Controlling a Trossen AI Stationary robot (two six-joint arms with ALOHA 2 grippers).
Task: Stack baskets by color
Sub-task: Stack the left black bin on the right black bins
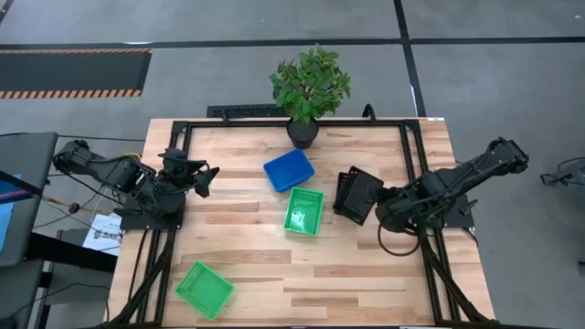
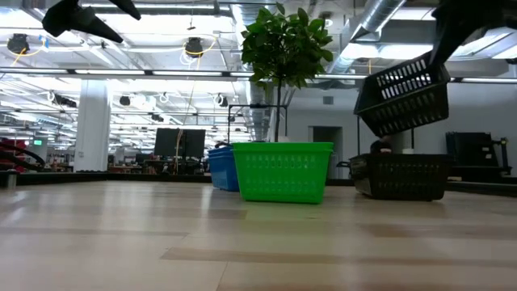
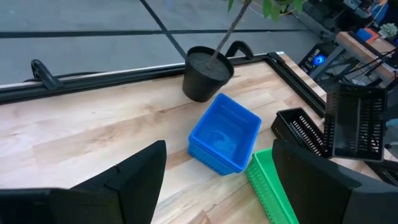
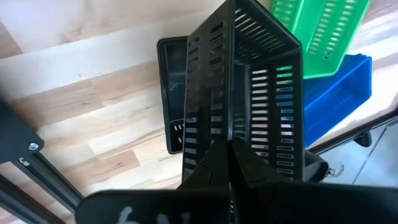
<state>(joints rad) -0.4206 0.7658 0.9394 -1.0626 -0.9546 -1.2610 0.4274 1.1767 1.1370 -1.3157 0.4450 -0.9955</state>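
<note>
Low view shows us what overhead hides: the right gripper (image 4: 229, 163), clamped on a tilted black basket (image 2: 404, 95), holds it clear above the black basket on the table (image 2: 401, 176). We see the left gripper (image 1: 203, 177) spread wide and empty, raised at the table's left edge.

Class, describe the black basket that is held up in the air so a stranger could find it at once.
Start at the potted plant on the table's far edge, then go toward the right arm. The right gripper, shut, holds a black basket tilted in the air above another black basket. It alone is off the table.
</note>
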